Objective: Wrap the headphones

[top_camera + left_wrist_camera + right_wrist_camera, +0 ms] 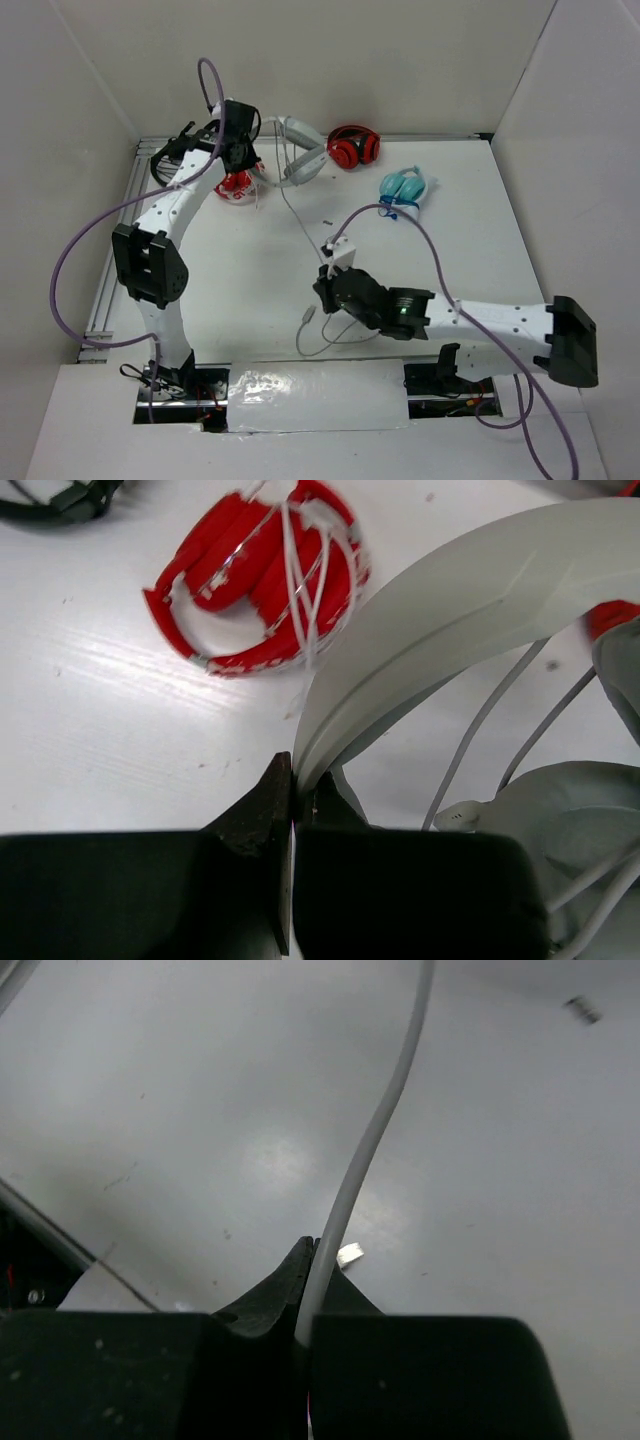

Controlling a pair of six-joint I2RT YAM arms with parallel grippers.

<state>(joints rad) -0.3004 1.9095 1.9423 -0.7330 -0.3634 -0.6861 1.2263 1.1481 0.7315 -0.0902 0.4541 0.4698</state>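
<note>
The large white headphones (304,152) are held up above the far middle of the table. My left gripper (246,156) is shut on the end of their wide headband (450,610); the pinch shows in the left wrist view (297,782), with a grey earcup (570,810) beside it. Their thin grey cable (298,215) runs toward the near side. My right gripper (325,284) is shut on this cable (375,1140), which passes between the jaws in the right wrist view (314,1256). The cable's loose end (318,340) loops on the table near my right arm.
Red headphones wrapped in white cable (260,580) lie just left of the white pair (235,185). A second red pair (353,148) and small light-blue headphones (404,186) lie at the back right. A black pair (168,160) sits at the far left by the rail.
</note>
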